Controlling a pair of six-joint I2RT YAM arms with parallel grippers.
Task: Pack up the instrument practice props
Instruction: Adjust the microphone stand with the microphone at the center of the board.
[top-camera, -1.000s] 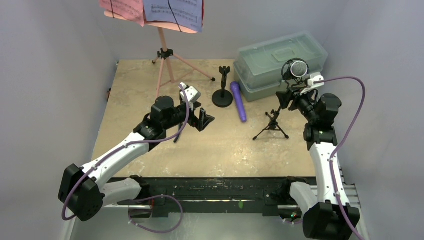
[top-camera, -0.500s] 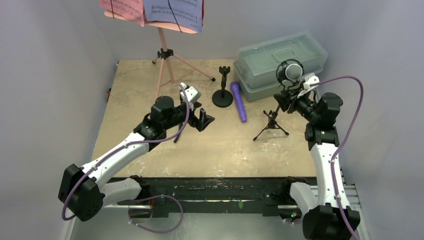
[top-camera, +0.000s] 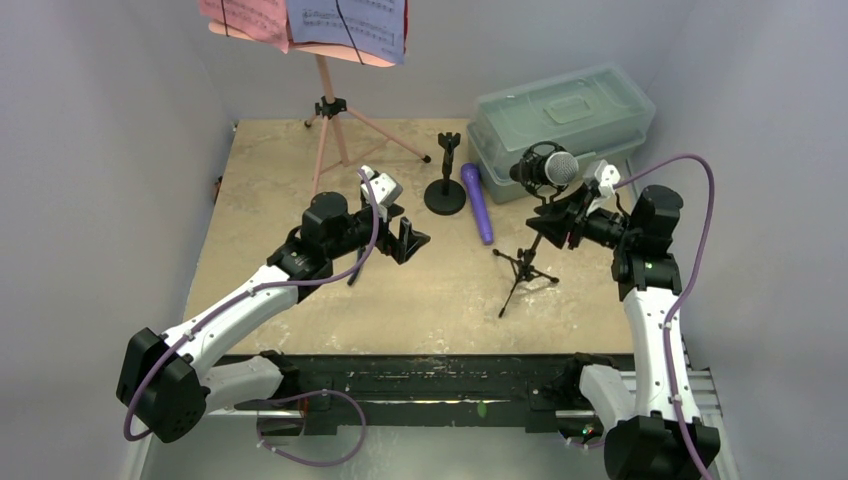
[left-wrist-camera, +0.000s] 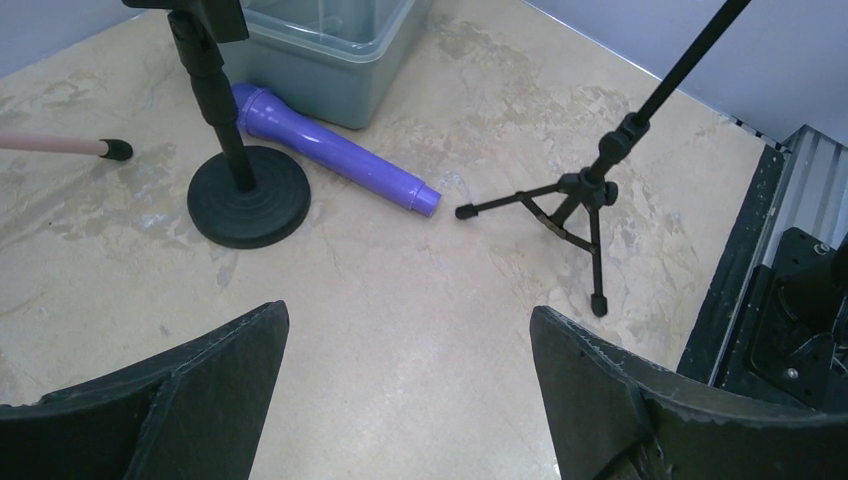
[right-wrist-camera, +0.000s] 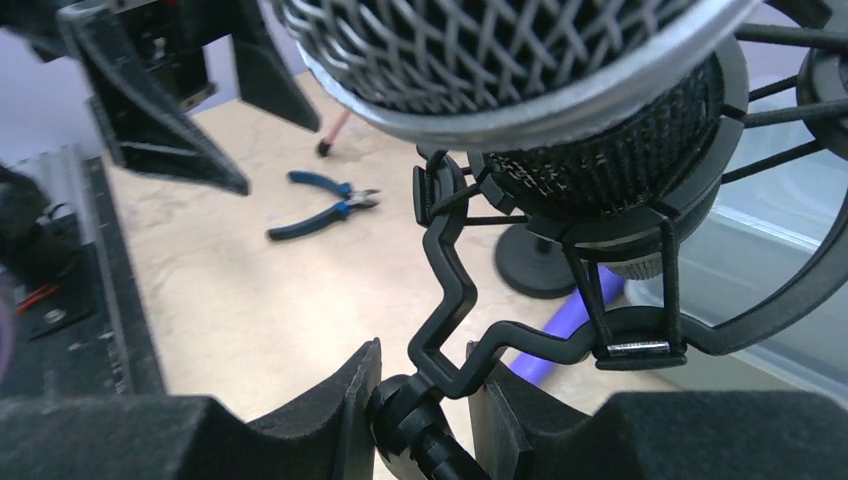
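Note:
My right gripper (top-camera: 562, 222) (right-wrist-camera: 425, 385) is shut on the joint of the black tripod mic support (top-camera: 520, 268) (left-wrist-camera: 582, 192), just below the shock mount of the black silver-headed mic (top-camera: 548, 166) (right-wrist-camera: 520, 60). Mic and support lean right over the table. My left gripper (top-camera: 406, 240) (left-wrist-camera: 410, 320) is open and empty above bare table. The purple mic (top-camera: 479, 206) (left-wrist-camera: 330, 158) (right-wrist-camera: 570, 318) lies flat beside a round-base mic support (top-camera: 445, 192) (left-wrist-camera: 247, 195). The pink tripod music rack (top-camera: 336, 112) stands at the back left with lavender (top-camera: 346, 22) and red (top-camera: 240, 18) sheets.
A translucent greenish lidded box (top-camera: 560, 118) (left-wrist-camera: 335, 50) stands at the back right, behind the held mic. Blue-handled pliers (right-wrist-camera: 322, 205) lie on the table near my left arm. A black rail (top-camera: 420, 375) runs along the near edge. Grey walls close in on both sides.
My right gripper has swung the silver-headed mic and its tripod support left and toward the near edge, away from the box. The left arm has not moved.

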